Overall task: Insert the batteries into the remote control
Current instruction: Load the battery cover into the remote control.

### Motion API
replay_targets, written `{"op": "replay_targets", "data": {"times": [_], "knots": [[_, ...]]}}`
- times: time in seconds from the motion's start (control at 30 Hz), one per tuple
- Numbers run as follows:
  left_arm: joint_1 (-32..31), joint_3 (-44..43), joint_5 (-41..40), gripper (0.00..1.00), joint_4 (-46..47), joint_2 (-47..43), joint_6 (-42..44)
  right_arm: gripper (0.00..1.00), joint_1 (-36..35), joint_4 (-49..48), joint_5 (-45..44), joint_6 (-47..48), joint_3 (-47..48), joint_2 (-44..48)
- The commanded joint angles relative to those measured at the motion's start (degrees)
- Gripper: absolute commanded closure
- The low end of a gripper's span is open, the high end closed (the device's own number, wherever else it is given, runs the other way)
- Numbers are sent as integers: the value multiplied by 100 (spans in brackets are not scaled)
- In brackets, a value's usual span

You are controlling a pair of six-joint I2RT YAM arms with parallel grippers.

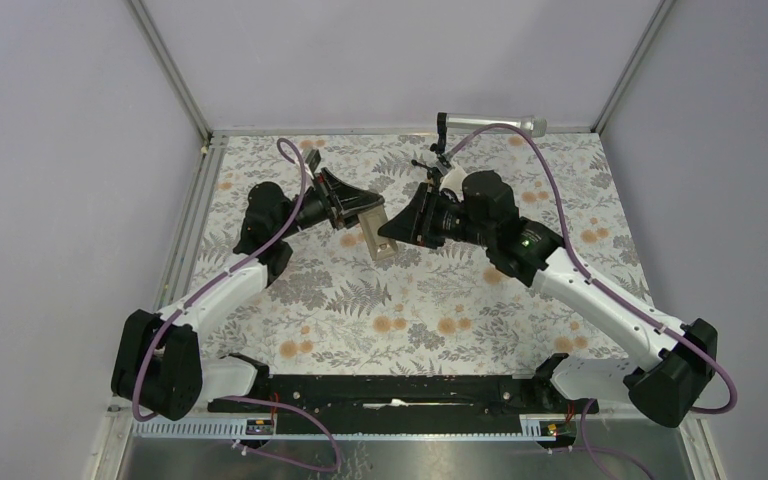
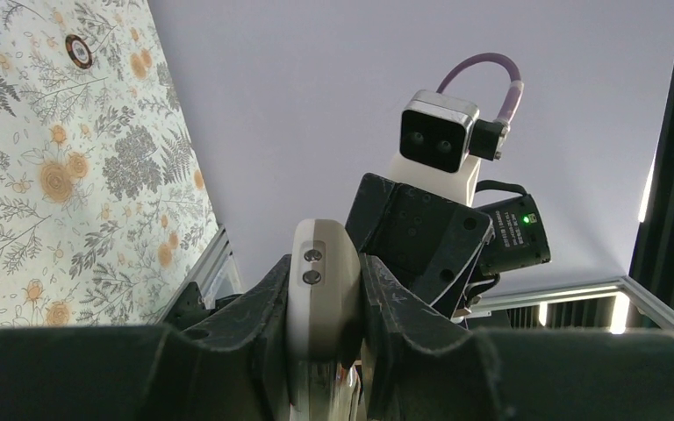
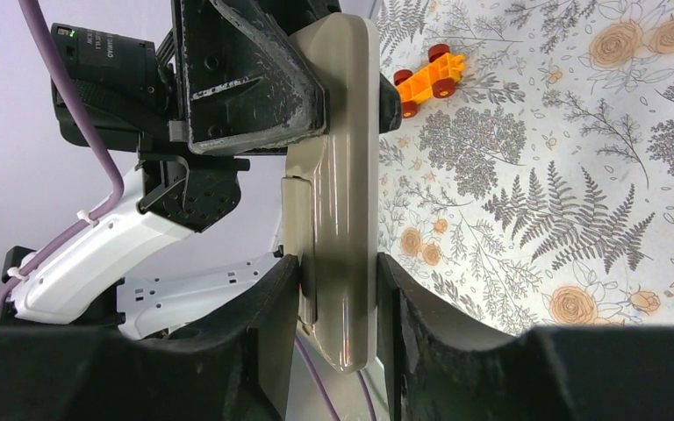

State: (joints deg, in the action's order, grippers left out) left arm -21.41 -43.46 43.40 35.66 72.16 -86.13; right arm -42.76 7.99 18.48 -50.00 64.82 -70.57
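Note:
The remote control (image 1: 375, 235) is held in the air over the middle of the table, tan back showing, with one gripper on each end. My left gripper (image 1: 364, 216) is shut on its far end; in the left wrist view (image 2: 325, 298) the white and tan end of the remote (image 2: 320, 281) stands between the jaws. My right gripper (image 1: 393, 231) is shut on the near end; in the right wrist view (image 3: 338, 281) the remote (image 3: 338, 167) runs up from my jaws to the left gripper (image 3: 254, 79). The batteries are out of view.
An orange toy car with red wheels (image 3: 426, 74) lies on the floral mat (image 1: 410, 310) beyond the remote. A silver microphone (image 1: 495, 123) on a black stand (image 1: 442, 135) sits at the back edge. Grey walls close in the back and both sides.

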Motion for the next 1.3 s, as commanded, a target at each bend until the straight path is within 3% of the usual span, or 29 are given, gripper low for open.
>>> {"op": "replay_targets", "data": {"times": [0.0, 0.3, 0.7, 0.93, 1.27], "knots": [[-21, -450, 144, 100, 465, -324, -373, 61, 18, 64, 70, 59, 24, -186], [-21, -504, 166, 100, 610, -327, -738, 63, 19, 714, -112, 640, 250, -608], [-21, -515, 77, 100, 931, -233, -1384, 66, 18, 529, -19, 1189, 67, -756], [60, -417, -14, 100, 528, -245, -1014, 43, 40, 137, 76, 607, -80, -416], [93, -395, -289, 100, 695, -132, -1016, 23, 77, -704, 360, -22, -505, -34]]}}
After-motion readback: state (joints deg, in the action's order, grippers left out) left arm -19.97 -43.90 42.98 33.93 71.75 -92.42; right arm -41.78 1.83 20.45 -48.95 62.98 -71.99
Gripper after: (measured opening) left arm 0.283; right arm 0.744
